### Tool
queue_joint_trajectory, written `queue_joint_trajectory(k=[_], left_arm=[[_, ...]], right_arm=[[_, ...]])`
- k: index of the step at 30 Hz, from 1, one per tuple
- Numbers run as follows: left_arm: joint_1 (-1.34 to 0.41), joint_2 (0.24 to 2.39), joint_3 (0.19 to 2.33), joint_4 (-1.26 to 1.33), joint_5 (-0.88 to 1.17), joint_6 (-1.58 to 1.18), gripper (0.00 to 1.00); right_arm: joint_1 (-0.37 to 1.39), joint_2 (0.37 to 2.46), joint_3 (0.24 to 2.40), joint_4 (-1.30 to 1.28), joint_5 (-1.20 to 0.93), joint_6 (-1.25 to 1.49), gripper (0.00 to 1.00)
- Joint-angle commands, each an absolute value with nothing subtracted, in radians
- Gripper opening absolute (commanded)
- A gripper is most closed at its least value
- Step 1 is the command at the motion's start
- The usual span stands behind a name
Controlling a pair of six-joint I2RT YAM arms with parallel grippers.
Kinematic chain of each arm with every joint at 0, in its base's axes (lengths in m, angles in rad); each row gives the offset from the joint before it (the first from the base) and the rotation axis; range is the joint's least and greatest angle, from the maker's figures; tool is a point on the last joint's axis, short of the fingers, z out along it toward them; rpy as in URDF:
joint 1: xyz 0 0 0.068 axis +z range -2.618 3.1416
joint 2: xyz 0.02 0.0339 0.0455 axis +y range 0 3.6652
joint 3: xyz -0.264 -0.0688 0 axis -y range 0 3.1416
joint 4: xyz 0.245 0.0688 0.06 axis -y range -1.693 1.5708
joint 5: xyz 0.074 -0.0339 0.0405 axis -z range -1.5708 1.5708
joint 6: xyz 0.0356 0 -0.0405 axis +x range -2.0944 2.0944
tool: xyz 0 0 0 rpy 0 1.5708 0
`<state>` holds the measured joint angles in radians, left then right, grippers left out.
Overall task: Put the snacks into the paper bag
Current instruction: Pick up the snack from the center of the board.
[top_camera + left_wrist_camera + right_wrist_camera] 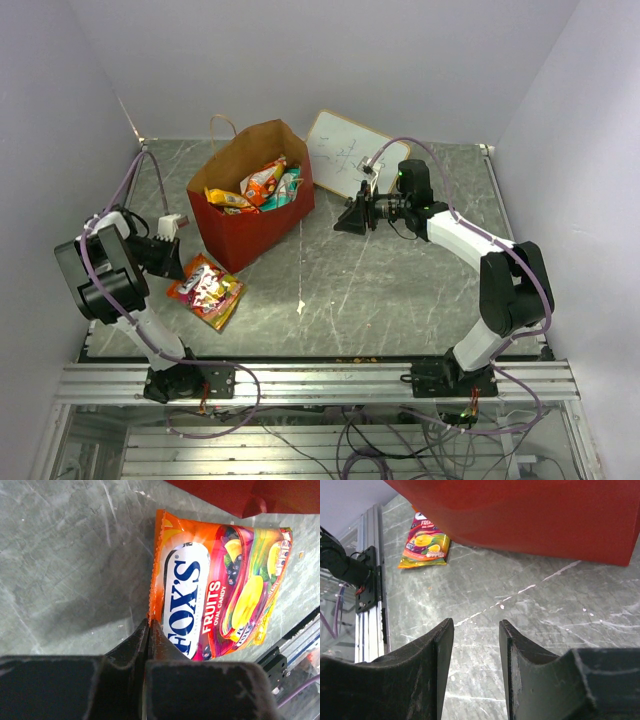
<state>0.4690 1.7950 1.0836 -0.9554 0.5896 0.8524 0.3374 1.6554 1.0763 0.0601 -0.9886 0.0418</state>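
Note:
A red paper bag [250,228] stands open at the back left with several snack packets [262,185] inside. An orange Fox's Fruits candy packet [207,290] lies on the table in front of the bag. My left gripper [178,268] is at the packet's left edge. In the left wrist view the jaws [149,625] are shut with the packet's [215,590] orange seam pinched at their tips. My right gripper [345,222] is open and empty, just right of the bag. In its wrist view [476,625] it faces the bag's red wall [530,515] and the far packet [425,542].
A white writing board [345,152] leans at the back, right of the bag and behind my right gripper. The bag's red bottom corner [250,495] shows just beyond the packet. The aluminium frame rail [320,382] runs along the table's near edge.

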Motion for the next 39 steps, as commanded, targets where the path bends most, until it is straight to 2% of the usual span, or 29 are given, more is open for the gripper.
queue_joint_trajectory(k=[1, 8, 14, 22, 31, 34, 39], left_arm=[[0.464, 1.706, 1.136, -1.081, 0.553, 0.899, 0.07], [0.466, 1.529, 1.236, -1.204, 0.302, 0.893, 0.07], [0.467, 1.432, 1.452, -1.32, 0.201, 0.868, 0.07], [0.464, 1.372, 1.817, -1.381, 0.308, 0.759, 0.07], [0.437, 1.37, 2.233, -1.231, 0.463, 0.463, 0.07], [0.425, 1.381, 2.312, -1.161, 0.539, 0.359, 0.07], [0.365, 1.41, 2.302, -1.007, 0.648, 0.159, 0.07]], right_arm=[[0.332, 1.658, 1.074, 0.08, -0.996, 0.055, 0.41], [0.331, 1.662, 1.081, 0.073, -0.996, 0.056, 0.41], [0.332, 1.663, 1.087, 0.059, -0.991, 0.037, 0.41], [0.33, 1.668, 1.1, 0.034, -0.985, 0.004, 0.41], [0.325, 1.676, 1.104, 0.025, -0.993, 0.0, 0.41], [0.322, 1.675, 1.103, 0.028, -0.992, 0.001, 0.41], [0.317, 1.676, 1.103, 0.031, -0.988, 0.007, 0.41]])
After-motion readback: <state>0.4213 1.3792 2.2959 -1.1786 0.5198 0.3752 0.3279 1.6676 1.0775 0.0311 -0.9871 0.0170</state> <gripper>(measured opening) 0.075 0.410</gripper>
